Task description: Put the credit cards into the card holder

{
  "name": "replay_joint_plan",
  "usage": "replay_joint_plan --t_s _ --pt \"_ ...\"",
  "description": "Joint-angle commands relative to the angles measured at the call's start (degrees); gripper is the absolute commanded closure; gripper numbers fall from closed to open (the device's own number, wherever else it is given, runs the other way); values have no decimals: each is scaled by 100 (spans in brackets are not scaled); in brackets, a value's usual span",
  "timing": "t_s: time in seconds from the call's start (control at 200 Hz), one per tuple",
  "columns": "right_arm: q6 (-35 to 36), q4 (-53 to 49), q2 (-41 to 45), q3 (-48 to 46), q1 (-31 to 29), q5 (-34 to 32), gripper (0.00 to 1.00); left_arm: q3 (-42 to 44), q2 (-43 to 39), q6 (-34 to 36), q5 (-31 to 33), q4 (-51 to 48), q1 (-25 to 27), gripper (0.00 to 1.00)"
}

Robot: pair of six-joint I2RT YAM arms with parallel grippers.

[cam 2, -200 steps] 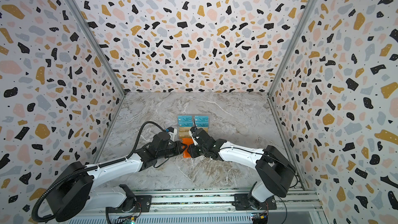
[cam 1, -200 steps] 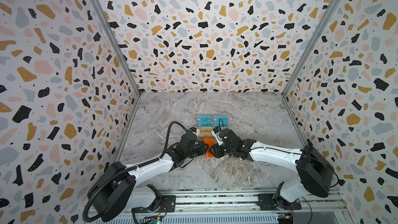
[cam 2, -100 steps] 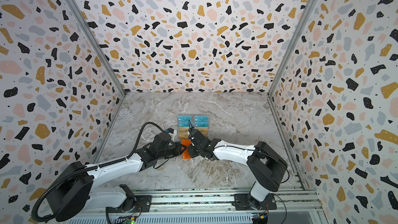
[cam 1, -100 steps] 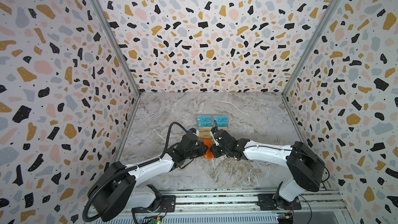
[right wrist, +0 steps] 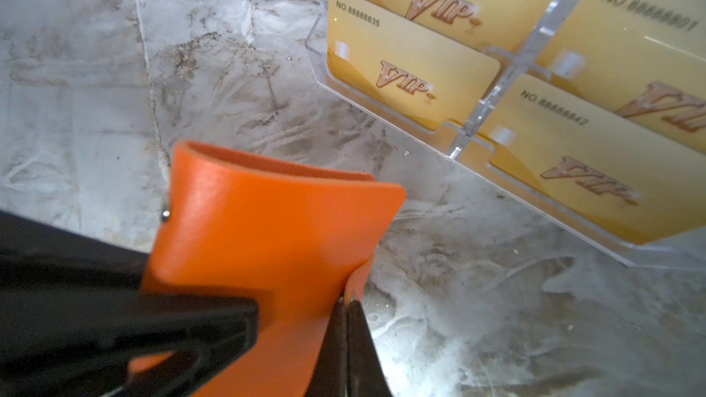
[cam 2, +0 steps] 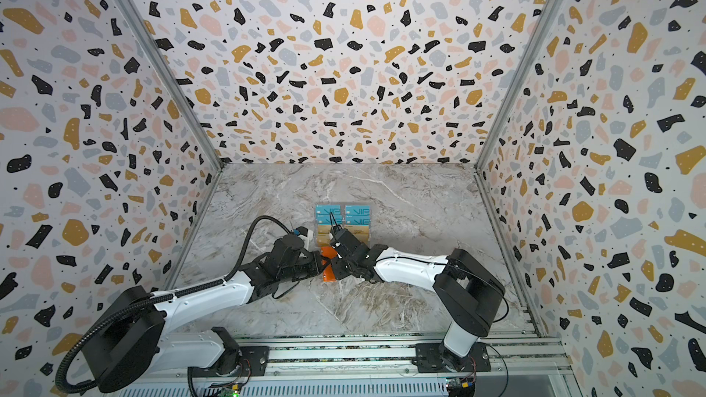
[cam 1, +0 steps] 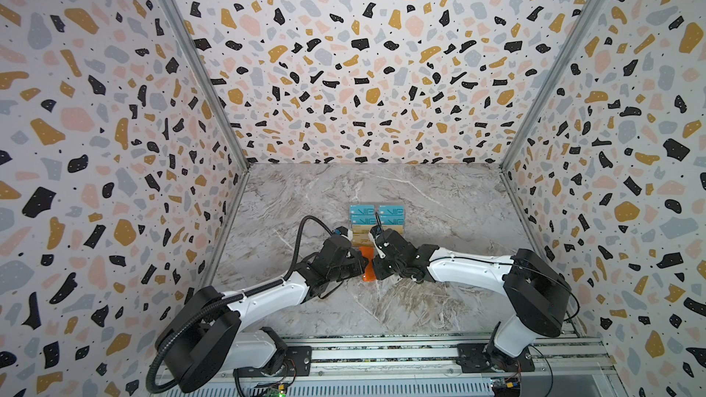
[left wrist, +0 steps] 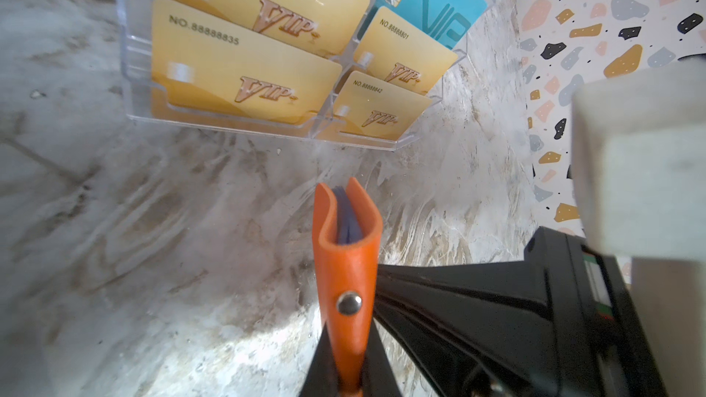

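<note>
The orange card holder (cam 1: 367, 266) (cam 2: 327, 270) stands on edge just in front of the card rack. My left gripper (left wrist: 349, 341) (cam 1: 360, 267) is shut on it below the snap button, with clear sleeves showing between its covers (left wrist: 347, 223). My right gripper (right wrist: 347, 303) (cam 2: 334, 261) meets it from the other side, shut, and pinches the thin edge of one orange cover (right wrist: 267, 231). Gold credit cards (left wrist: 244, 70) (right wrist: 412, 78) and teal VIP credit cards (left wrist: 431, 5) (cam 1: 362, 211) sit in the rack; neither gripper holds one.
A clear acrylic tiered stand (left wrist: 221, 124) (right wrist: 462, 143) holds the cards, close behind both grippers on the marble floor (cam 1: 439, 204). Terrazzo-patterned walls (cam 1: 95, 147) enclose three sides. A metal rail (cam 1: 382, 353) with the arm bases runs along the front.
My right gripper has closed from partly open onto the card holder's cover edge, and its arm shifted slightly. The left gripper kept its grip and place.
</note>
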State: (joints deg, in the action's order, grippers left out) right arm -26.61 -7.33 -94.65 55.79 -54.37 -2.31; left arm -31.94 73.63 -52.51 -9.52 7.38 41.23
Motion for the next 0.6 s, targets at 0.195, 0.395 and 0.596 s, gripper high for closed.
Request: replay_joint_plan --t_s 0.195,0.395,0.596 --pt "137 -309 161 -182 476 25 100 -198 -182 100 -154 62 34 97" --pt "122 -96 239 -376 729 426 100 -148 -200 84 -309 123 34 97" --pt "72 707 470 -812 990 1513 85 -104 -132 53 -557 337 21 97"
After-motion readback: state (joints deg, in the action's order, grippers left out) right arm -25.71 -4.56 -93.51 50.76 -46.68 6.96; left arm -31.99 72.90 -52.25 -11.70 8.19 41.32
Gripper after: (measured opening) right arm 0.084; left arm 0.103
